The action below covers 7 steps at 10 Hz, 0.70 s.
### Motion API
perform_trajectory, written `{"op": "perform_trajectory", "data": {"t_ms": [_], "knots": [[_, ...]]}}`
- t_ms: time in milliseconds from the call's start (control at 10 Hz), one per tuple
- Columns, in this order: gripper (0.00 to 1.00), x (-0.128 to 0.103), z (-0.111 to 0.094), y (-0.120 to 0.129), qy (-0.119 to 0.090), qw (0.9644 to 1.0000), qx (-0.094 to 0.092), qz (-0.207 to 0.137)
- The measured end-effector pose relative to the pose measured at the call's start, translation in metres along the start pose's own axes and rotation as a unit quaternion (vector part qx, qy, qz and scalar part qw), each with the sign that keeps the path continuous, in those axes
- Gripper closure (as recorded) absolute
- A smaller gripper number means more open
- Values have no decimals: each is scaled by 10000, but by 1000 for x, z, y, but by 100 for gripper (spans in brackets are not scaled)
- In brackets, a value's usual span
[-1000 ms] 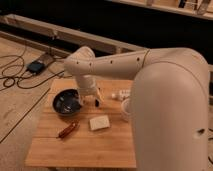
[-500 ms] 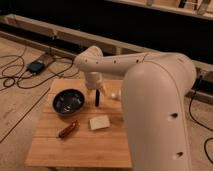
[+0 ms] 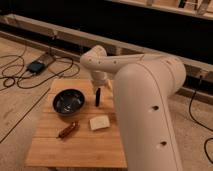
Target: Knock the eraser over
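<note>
The eraser [image 3: 98, 97] is a slim black bar standing upright on the wooden table [image 3: 80, 150], just right of the dark bowl [image 3: 68, 101]. My gripper [image 3: 99, 86] hangs at the end of the white arm, directly above the eraser's top and very close to it. I cannot tell whether it touches the eraser.
A pale cream block [image 3: 99, 122] lies in front of the eraser. A reddish-brown elongated item [image 3: 68, 130] lies in front of the bowl. The big white arm body [image 3: 150, 110] covers the table's right side. Cables and a small box [image 3: 37, 66] lie on the floor at left.
The arm's wrist has shifted a little right and back, so the gripper now sits over the eraser. The arm body fills less of the view. The eraser still stands.
</note>
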State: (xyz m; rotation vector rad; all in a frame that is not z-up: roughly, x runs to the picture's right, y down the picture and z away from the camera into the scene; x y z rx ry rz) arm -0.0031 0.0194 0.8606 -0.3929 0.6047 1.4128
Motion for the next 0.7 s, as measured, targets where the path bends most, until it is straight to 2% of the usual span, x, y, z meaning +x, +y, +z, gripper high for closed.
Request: {"op": "perform_trajectory", "data": {"t_ms": [200, 400, 700], "knots": [[35, -3, -4, -11, -43, 9999, 116, 28], [35, -5, -9, -6, -94, 9999, 49, -3], [35, -5, -9, -6, -99, 9999, 45, -5]]}}
